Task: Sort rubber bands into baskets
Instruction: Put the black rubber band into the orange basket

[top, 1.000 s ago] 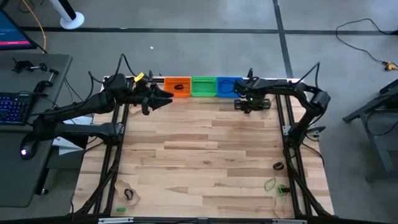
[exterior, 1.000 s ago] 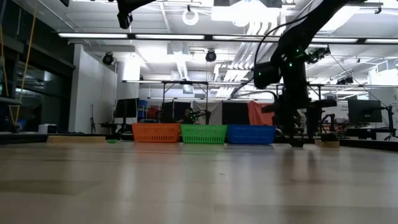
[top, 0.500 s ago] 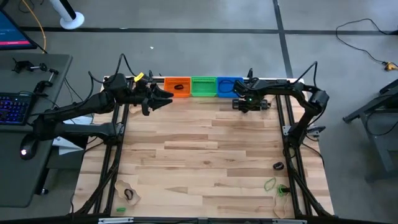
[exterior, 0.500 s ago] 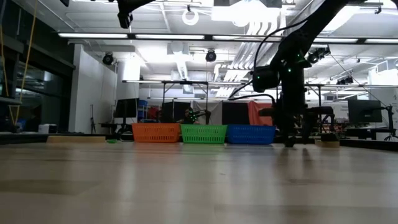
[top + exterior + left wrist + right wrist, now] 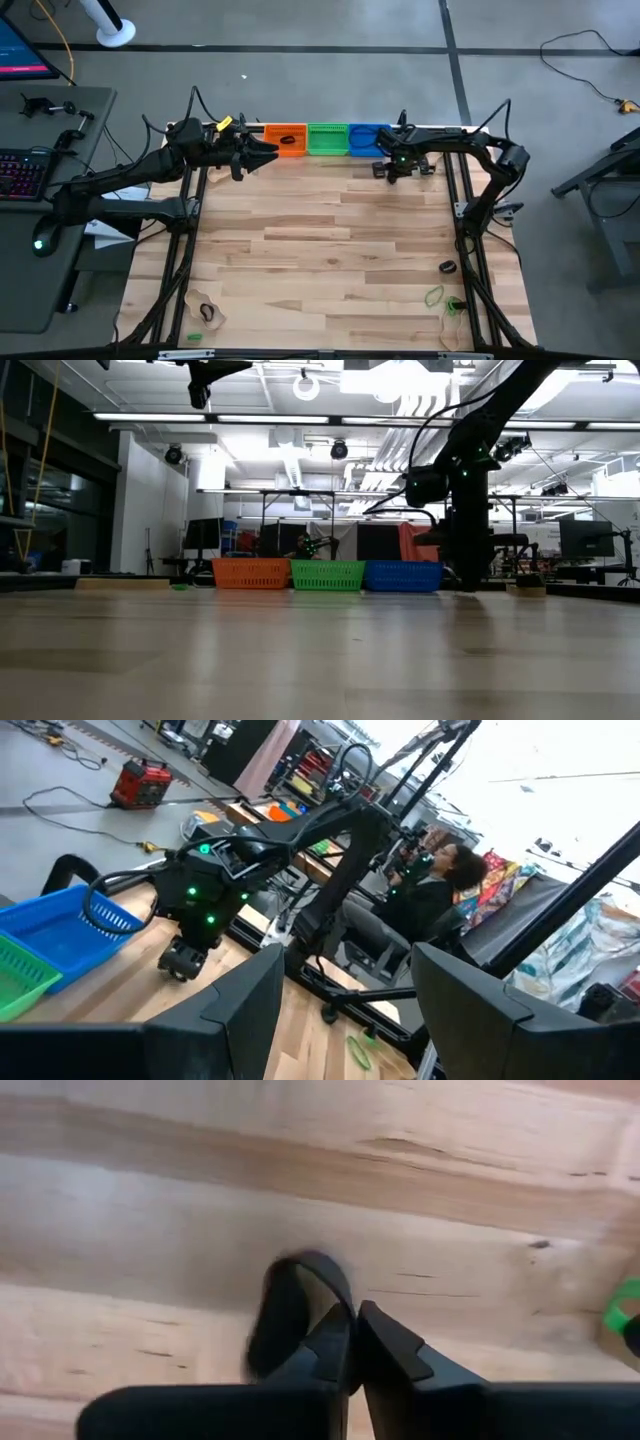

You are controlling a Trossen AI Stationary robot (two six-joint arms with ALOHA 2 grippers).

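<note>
**Q:** so where's everything placed on the table (image 5: 330, 240) right now?

**A:** Three baskets are lined up touching along the far edge: the orange basket (image 5: 287, 139) on the left, the green basket (image 5: 327, 138) in the middle, the blue basket (image 5: 366, 138) on the right. The right gripper (image 5: 383, 168) is held low over the wood just on the near side of the blue basket. In its wrist view the two fingers (image 5: 385, 1348) are seen pressed together, with a black rubber band (image 5: 297, 1302) pinched at their tips, its loop sticking out over the bare boards.

**Q:** and the left one?

**A:** The left gripper (image 5: 268, 153) is parked high up beside the orange basket, on its left. Its jaws are spread apart, nothing is held between them.

**Q:** any bands left lying around?

**A:** Yep. A black band (image 5: 447, 266) and a green band (image 5: 434, 296) are found near the right edge toward the near corner, with another bit of green (image 5: 455, 306) just beyond. One more dark band (image 5: 206, 313) is lying at the near left corner. All are well apart from the baskets.
</note>
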